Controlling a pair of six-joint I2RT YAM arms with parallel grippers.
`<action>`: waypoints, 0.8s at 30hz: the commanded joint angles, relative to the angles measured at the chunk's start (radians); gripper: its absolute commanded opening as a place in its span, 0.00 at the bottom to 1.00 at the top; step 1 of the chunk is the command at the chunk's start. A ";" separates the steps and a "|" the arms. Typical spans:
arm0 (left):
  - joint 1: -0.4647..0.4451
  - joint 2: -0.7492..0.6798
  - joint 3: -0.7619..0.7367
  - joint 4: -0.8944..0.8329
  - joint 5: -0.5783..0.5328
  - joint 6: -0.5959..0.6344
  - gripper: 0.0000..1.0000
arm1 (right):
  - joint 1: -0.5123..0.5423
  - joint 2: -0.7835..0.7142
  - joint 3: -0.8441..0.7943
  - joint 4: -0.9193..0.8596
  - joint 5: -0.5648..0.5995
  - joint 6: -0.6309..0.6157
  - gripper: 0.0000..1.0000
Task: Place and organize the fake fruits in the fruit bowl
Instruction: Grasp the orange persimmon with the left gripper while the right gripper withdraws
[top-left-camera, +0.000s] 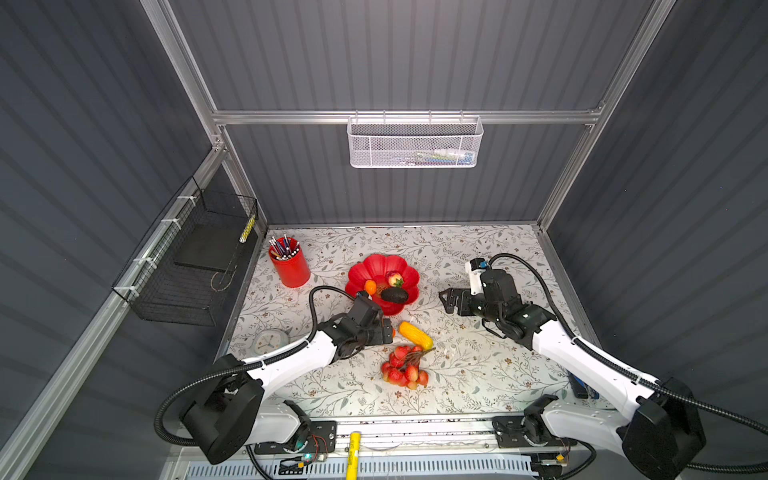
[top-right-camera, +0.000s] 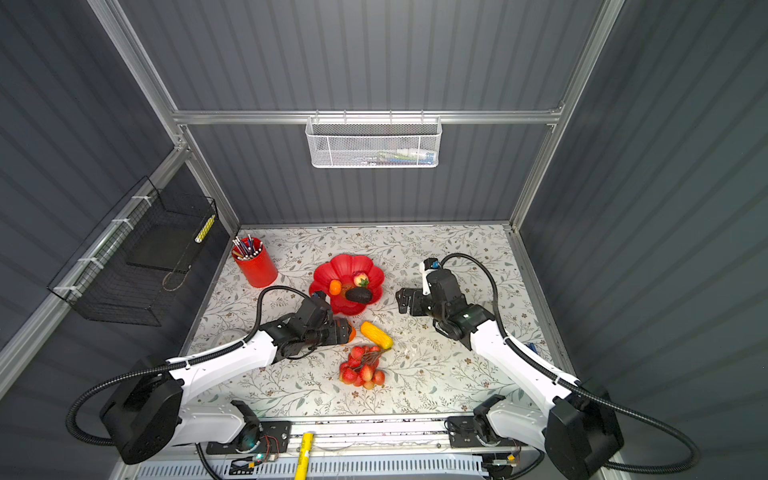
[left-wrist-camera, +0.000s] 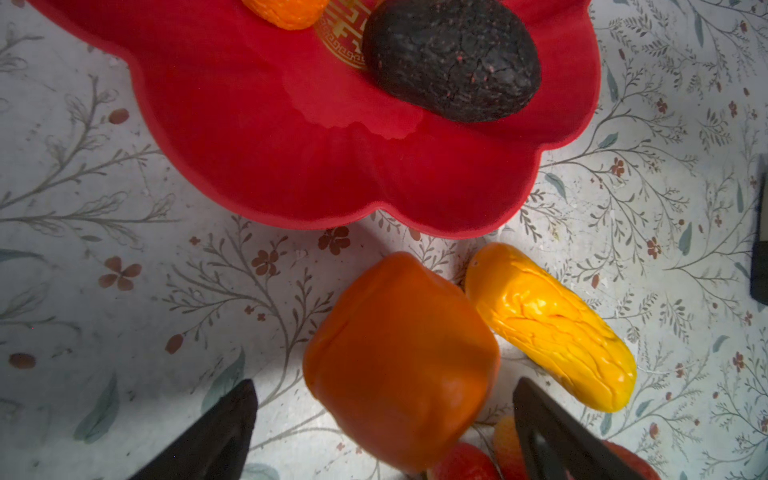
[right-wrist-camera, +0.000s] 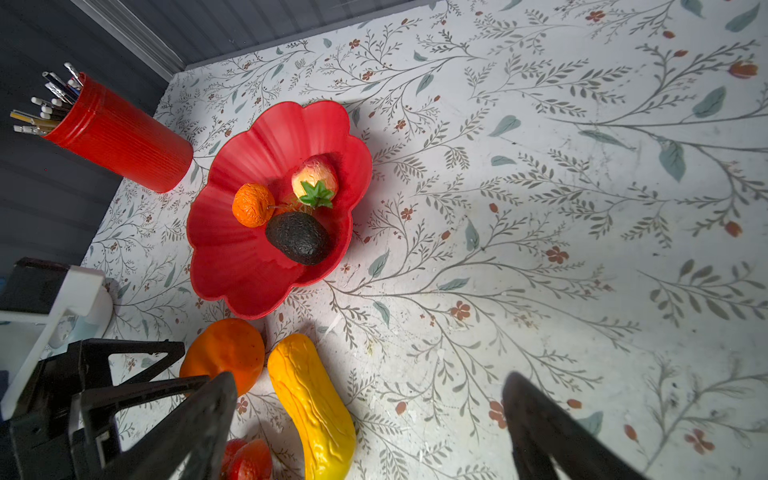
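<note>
The red flower-shaped fruit bowl (top-left-camera: 374, 266) (right-wrist-camera: 270, 137) holds a small round orange (top-left-camera: 370, 286), a strawberry (top-left-camera: 394, 278) and a dark avocado (top-left-camera: 394, 295). On the table in front of it lie a lobed orange fruit (left-wrist-camera: 399, 365) (right-wrist-camera: 224, 353), a yellow oblong (top-left-camera: 415, 336) (left-wrist-camera: 548, 332) and a red berry bunch (top-left-camera: 403, 370). My left gripper (top-left-camera: 386, 330) (left-wrist-camera: 384, 384) is open and low, its jaws on either side of the lobed orange fruit with gaps showing. To the right of the bowl, above bare table, my right gripper (top-left-camera: 446, 299) (right-wrist-camera: 368, 386) is open and empty.
A red pen cup (top-left-camera: 291, 266) stands at the back left. A small clock (top-left-camera: 270, 341) lies by the left edge, behind the left arm. A black wire basket (top-left-camera: 187, 266) hangs on the left wall, a white mesh basket (top-left-camera: 415, 143) on the back wall.
</note>
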 joint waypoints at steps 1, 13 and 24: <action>-0.006 0.020 0.014 0.025 -0.024 -0.011 0.96 | -0.006 -0.015 -0.009 0.006 -0.006 0.006 0.99; -0.009 0.055 -0.022 0.112 -0.031 -0.023 0.78 | -0.015 -0.031 -0.025 0.000 0.004 0.005 0.99; -0.009 0.071 -0.043 0.118 -0.010 -0.022 0.88 | -0.019 -0.028 -0.031 0.003 -0.001 0.014 0.99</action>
